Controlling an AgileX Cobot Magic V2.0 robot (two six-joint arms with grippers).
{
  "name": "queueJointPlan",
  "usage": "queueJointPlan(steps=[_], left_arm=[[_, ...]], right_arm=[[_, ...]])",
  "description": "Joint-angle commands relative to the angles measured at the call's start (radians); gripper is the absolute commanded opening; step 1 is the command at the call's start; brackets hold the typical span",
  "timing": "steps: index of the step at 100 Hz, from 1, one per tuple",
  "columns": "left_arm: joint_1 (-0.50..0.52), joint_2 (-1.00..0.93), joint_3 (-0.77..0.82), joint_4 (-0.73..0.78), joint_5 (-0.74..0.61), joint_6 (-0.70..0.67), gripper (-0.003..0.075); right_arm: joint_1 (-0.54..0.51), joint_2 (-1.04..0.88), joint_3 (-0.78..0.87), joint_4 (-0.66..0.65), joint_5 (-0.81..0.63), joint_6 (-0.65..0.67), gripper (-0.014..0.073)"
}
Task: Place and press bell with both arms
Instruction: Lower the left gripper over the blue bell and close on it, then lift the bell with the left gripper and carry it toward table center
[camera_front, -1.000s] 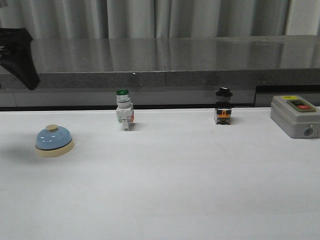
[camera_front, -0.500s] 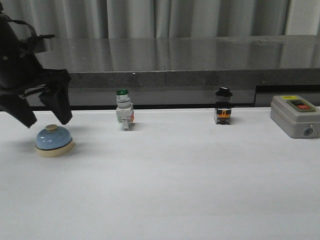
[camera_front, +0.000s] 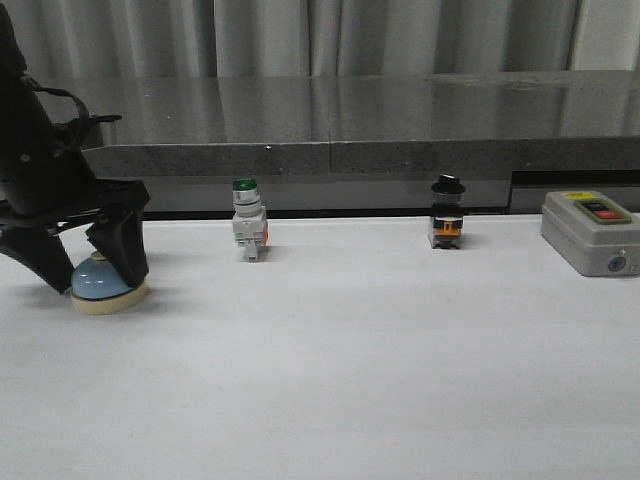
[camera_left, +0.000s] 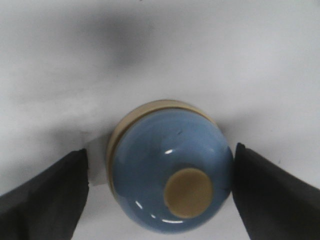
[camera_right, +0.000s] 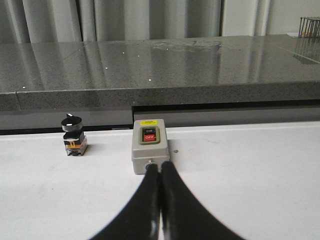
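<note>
Two black fingers of my left gripper (camera_front: 85, 272) straddle the bell (camera_front: 103, 283), which sits upright at the 9 o'clock edge of the white tabletop (camera_front: 340, 350); my jaws are spread wide, one finger near each side of the blue dome, and contact cannot be told. My right gripper (camera_right: 160, 175), its jaws pressed together on nothing, points at the grey on-off switch box (camera_right: 149, 151). Behind, the green-capped switch (camera_front: 248, 232) stands toward 11 o'clock and the black-capped switch (camera_front: 447, 212) toward 1 o'clock.
</note>
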Motion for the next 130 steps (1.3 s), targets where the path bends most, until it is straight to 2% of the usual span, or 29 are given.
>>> queueJointPlan(steps=[1,16,28,47,59,77,109,130], left_arm=[[-0.008,-0.051,-0.029,-0.023,-0.006,0.002,0.0538],[-0.008,-0.051,-0.029,-0.023,-0.006,0.002,0.0387],[-0.008,-0.051,-0.034,-0.023,-0.006,0.002,0.0325],[-0.018,-0.069,-0.087,-0.047,0.018,0.002,0.0324],[-0.06,-0.096,-0.136,-0.045,0.029,0.002,0.0323],[-0.168,-0.116,-0.232,-0.039,0.088,0.002,0.0322],[-0.402,-0.088,-0.28,-0.008,0.072,0.002,0.0321],[-0.49,-0.015,-0.323,0.008,0.077,0.002,0.0321]], right_arm=[[-0.005,-0.012,-0.015,-0.006,-0.079,-0.003,-0.0061],[-0.005,-0.012,-0.015,-0.006,-0.079,-0.003,-0.0061],[-0.005,-0.012,-0.015,-0.006,-0.079,-0.003,-0.0061],[-0.005,-0.012,-0.015,-0.006,-0.079,-0.003,-0.0061],[-0.005,-0.012,-0.015,-0.006,-0.079,-0.003,-0.0061],[-0.005,-0.012,-0.015,-0.006,-0.079,-0.003,-0.0061],[-0.005,-0.012,-0.015,-0.006,-0.079,-0.003,-0.0061],[-0.005,-0.012,-0.015,-0.006,-0.079,-0.003,-0.0061]])
